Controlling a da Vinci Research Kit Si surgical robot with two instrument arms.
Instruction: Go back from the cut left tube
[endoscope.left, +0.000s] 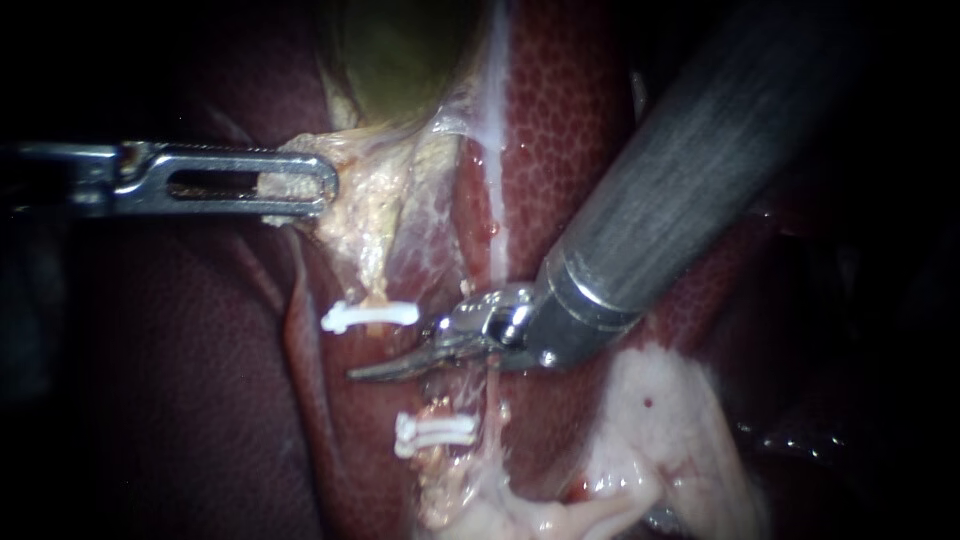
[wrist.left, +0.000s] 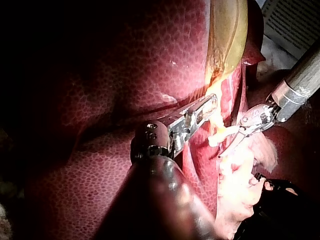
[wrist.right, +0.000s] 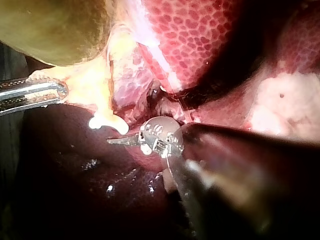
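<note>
Left instrument (endoscope.left: 300, 186), hand clenched on the gallbladder (endoscope.left: 400, 60), stretches it so the right instrument (endoscope.left: 388, 368), hand closed empty, can withdraw.

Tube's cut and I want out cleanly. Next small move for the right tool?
Probably draw the right tool straight back along its shaft, shut: its tip lies between the upper clip and lower clips, so sideways motion could snag them. Left tool holds tissue; leave it.

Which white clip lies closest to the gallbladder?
The single clip above the right instrument; the paired clips sit below it, farther from the gallbladder.
</note>
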